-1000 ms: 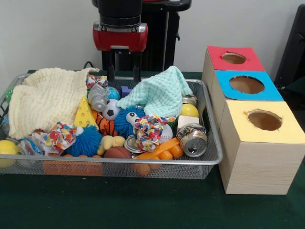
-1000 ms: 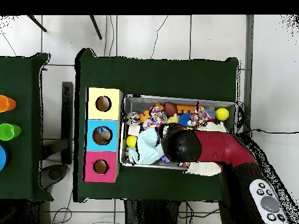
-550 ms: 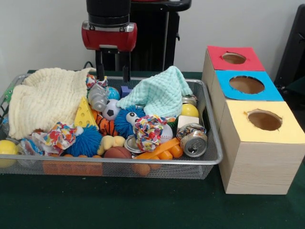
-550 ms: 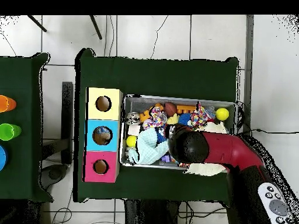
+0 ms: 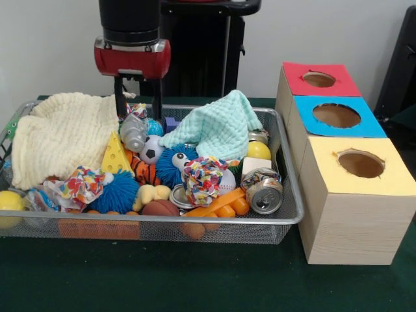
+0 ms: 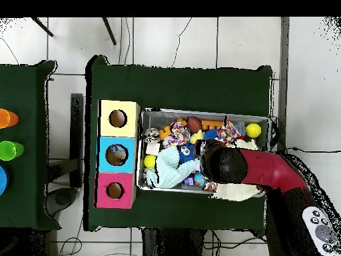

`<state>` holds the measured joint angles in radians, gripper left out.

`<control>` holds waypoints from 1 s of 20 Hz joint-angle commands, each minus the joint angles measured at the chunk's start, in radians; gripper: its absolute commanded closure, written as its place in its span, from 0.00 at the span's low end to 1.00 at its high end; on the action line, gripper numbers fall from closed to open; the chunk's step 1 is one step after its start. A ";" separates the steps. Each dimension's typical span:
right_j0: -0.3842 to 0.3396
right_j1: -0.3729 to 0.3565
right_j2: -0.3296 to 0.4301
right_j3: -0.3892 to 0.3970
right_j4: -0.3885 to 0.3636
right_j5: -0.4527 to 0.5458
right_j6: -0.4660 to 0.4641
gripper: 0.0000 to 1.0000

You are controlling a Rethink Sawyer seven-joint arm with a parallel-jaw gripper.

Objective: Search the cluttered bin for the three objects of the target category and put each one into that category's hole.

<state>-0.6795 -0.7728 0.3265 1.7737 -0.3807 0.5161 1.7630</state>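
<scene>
Searching this wire bin (image 5: 286, 188) well means uncovering before grabbing: the cream cloth (image 5: 62, 133) and the mint cloth (image 5: 218, 127) hide much of the pile. Which category you want isn't shown, so likely candidates are the crushed can (image 5: 264, 193) near the boxes and the small plastic bottle (image 5: 133, 132). Your gripper (image 5: 138, 107) hangs over the bin's far side with its prongs spread and empty, tips just above that bottle. Lower straight, straddle it, and avoid snagging the cream cloth beside it.

No legible text or labels
</scene>
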 commanded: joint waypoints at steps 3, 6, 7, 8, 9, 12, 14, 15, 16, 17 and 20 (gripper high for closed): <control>-0.048 0.089 0.001 -0.066 -0.103 0.082 -0.121 0.00; -0.072 0.102 0.009 -0.074 -0.108 0.094 -0.132 0.00; -0.083 0.106 0.015 -0.074 -0.110 0.094 -0.139 0.00; -0.093 0.110 0.020 -0.074 -0.113 0.094 -0.145 0.00; -0.103 0.114 0.025 -0.073 -0.115 0.094 -0.151 0.00; -0.126 0.115 0.037 -0.064 -0.120 0.101 -0.164 0.00; -0.137 0.108 0.039 -0.048 -0.126 0.096 -0.161 0.00; -0.141 0.103 0.039 -0.038 -0.130 0.091 -0.157 0.00; -0.147 0.099 0.041 -0.029 -0.132 0.090 -0.156 0.00; -0.151 0.090 0.040 -0.016 -0.130 0.095 -0.152 0.00; -0.165 0.044 0.041 0.022 -0.126 0.106 -0.152 0.00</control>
<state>-0.8175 -0.6997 0.3265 1.7530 -0.4539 0.5159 1.7630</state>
